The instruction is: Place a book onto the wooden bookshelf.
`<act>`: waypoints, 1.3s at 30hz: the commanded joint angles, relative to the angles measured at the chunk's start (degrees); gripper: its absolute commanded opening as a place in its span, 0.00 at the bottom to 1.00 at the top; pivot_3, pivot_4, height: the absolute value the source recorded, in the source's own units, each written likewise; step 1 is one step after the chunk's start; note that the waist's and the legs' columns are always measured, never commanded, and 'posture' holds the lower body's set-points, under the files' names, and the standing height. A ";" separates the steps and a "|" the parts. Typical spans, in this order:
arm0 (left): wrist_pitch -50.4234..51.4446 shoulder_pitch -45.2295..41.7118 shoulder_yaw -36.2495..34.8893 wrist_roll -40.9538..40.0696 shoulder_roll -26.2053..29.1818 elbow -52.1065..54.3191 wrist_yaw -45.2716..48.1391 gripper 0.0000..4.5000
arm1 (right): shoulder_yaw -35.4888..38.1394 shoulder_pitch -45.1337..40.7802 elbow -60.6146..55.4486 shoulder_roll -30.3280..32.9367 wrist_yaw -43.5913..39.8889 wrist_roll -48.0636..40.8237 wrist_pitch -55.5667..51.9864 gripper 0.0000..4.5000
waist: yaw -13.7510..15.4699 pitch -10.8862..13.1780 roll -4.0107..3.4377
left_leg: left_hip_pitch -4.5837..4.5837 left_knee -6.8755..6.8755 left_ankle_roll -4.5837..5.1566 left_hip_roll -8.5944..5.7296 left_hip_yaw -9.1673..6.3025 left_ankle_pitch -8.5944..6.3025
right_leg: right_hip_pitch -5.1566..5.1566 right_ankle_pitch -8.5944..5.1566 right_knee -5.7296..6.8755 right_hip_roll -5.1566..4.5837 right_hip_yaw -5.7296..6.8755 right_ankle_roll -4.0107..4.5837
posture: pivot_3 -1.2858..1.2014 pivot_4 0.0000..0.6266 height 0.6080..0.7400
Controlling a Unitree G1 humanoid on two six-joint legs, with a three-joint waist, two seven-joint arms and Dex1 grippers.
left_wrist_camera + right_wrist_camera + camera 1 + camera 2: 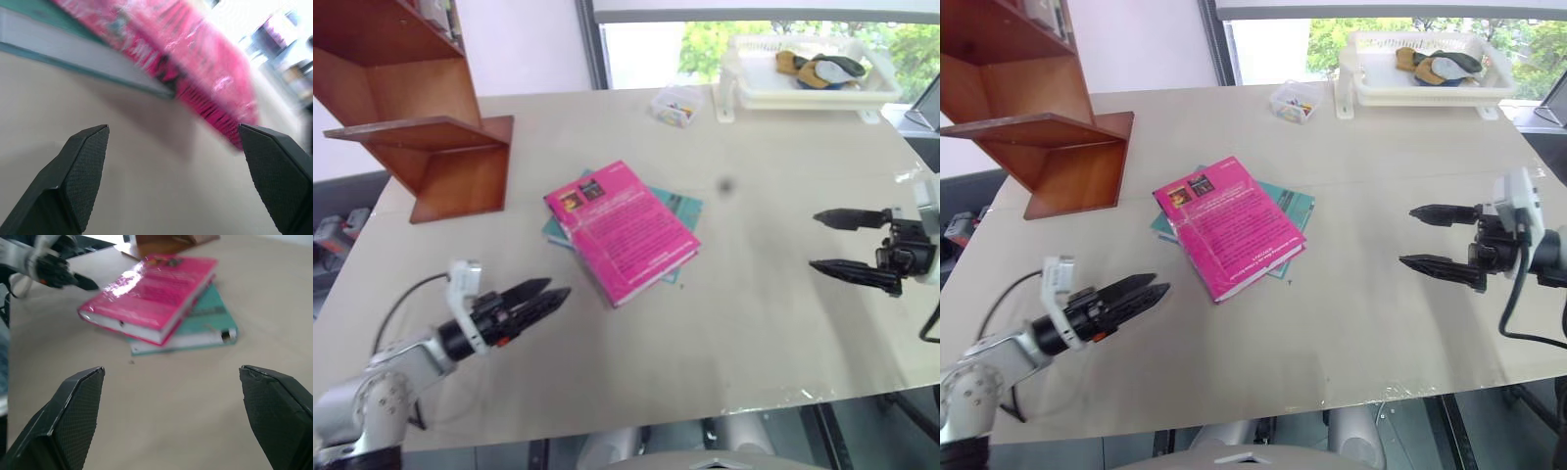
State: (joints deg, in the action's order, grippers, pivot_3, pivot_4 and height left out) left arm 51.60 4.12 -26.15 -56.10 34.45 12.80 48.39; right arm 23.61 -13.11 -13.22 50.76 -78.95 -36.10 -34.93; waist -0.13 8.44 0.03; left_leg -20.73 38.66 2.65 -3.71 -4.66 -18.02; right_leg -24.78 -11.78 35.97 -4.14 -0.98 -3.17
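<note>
- The table [754, 323] carries all the things; the wooden bookshelf [431, 147] stands at its far left corner, and its lowest flat shelf looks free, so this should be the goal for the book.
- The book [622, 230], thick and bright pink, lies flat in the middle of the table, on top of a thinner teal book [683, 208]. It is well apart from the shelf.
- The left gripper [540, 297] is low over the table with its fingers spread wide, holding nothing. It points at the near edge of the pink book and is near it, not touching.
- The right gripper [830, 242] hovers on the other side, well apart from the books, also spread and empty, and it points toward them.
- I judge that the step in hand is the approach for the grasp. To do it well, the fingers should close on the pink book alone, across its thickness, and not catch the teal one below.
- A risk: the cover looks glossy, so the book may slip, or the lower book may be pushed along. A slow, level approach is safer.
- A small clear box [676, 105] and a white tray [803, 93] at the far edge are out of the way.
</note>
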 commanded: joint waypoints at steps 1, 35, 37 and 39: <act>6.10 -5.74 -1.13 -8.87 -3.24 -6.08 -4.23 0.99 | 3.65 2.46 -5.41 1.08 3.74 -3.21 -1.58 1.00 | 0.28 -0.05 0.06 | 0.01 0.03 0.00 0.00 -0.02 0.00 | 0.04 0.00 0.01 0.00 0.02 0.00 | 0.52 0.24 1.00; 19.41 -23.24 5.97 -7.46 -10.56 -30.92 0.62 0.20 | 9.53 14.59 -11.80 6.16 7.17 -10.45 0.16 1.00 | 0.94 -0.11 0.11 | -0.02 0.46 0.00 -0.07 -0.05 0.00 | 0.11 0.00 0.22 -0.01 0.03 -0.01 | 0.52 0.24 1.00; 20.19 -21.50 5.18 -8.60 -11.14 -28.61 0.06 0.06 | 9.11 14.71 -11.47 6.12 6.99 -10.00 0.80 1.00 | 0.85 -0.12 0.10 | -0.02 0.46 0.00 -0.06 -0.05 0.00 | 0.11 0.00 0.22 -0.02 0.01 -0.01 | 0.52 0.24 1.00; 21.06 -19.81 4.48 -10.20 -11.76 -25.42 -0.83 0.05 | 8.93 14.59 -11.17 6.10 6.87 -9.90 1.10 1.00 | 0.77 -0.13 0.09 | -0.02 0.45 0.00 -0.06 -0.04 0.00 | 0.10 0.00 0.21 -0.02 -0.02 -0.01 | 0.52 0.24 1.00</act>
State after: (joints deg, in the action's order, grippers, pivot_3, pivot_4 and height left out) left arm 71.05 -16.87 -20.80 -64.30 23.15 -14.68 47.90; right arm 31.97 1.67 -24.27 56.33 -71.72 -45.72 -34.90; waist 0.64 8.31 0.12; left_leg -20.75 39.11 2.65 -3.77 -4.69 -18.02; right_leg -24.68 -11.78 36.18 -4.16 -1.00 -3.17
